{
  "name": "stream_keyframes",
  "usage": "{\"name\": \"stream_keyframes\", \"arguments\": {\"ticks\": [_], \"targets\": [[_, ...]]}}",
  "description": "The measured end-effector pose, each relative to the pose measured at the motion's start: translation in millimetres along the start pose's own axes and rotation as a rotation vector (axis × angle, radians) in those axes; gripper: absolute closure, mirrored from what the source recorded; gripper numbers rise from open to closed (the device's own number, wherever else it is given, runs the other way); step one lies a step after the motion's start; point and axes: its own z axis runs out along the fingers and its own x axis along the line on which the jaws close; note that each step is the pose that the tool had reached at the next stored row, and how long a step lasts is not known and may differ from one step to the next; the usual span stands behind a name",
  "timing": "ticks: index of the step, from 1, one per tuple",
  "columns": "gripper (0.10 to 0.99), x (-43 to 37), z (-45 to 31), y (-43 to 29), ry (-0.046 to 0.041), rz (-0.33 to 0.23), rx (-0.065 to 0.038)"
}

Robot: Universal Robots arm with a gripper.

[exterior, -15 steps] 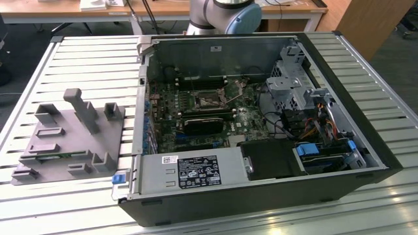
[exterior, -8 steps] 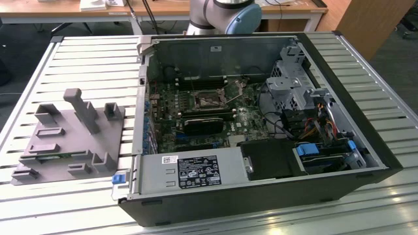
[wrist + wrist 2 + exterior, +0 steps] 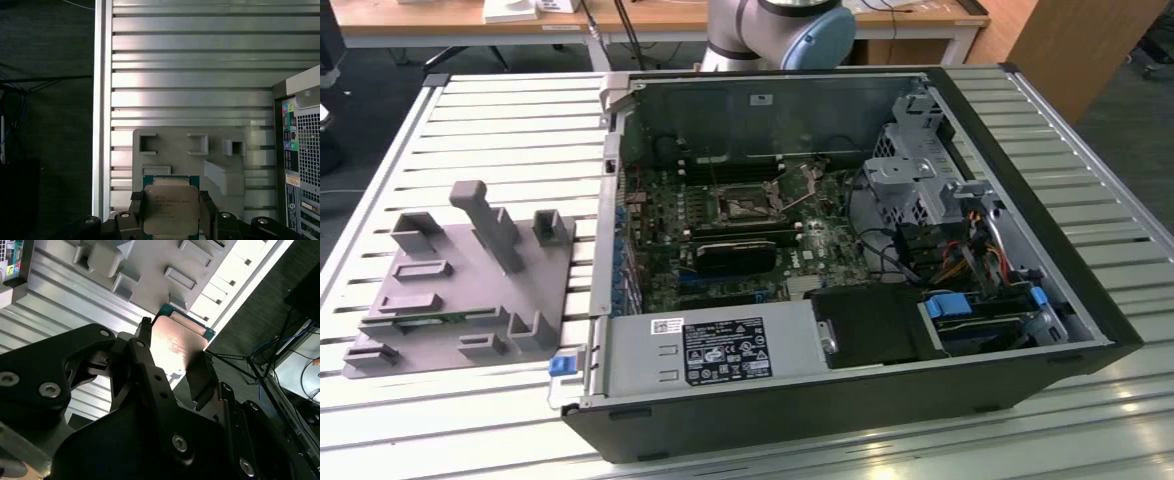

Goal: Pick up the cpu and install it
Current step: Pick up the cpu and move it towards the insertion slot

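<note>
The gripper (image 3: 171, 214) is clamped on the cpu (image 3: 171, 207). Its fingers (image 3: 136, 210) pinch two opposite edges, likely so the silvery top faces outward and the chip hangs flat. In the first wrist view the chip appears lifted clear of the grey tray (image 3: 175, 142) on the slatted table (image 3: 190, 65). Beside it the computer case (image 3: 854, 400) lies open, exposing the motherboard socket (image 3: 744, 205) from above.

The silvery, green-edged cpu (image 3: 171, 210) is clamped in the end effector (image 3: 172, 206).
</note>
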Motion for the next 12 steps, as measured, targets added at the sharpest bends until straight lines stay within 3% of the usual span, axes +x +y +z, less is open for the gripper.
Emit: {"name": "stream_keyframes", "arguments": {"ticks": [12], "targets": [[0.557, -17.1, 0.0, 0.4, -0.0001, 0.000, 0.000]]}}
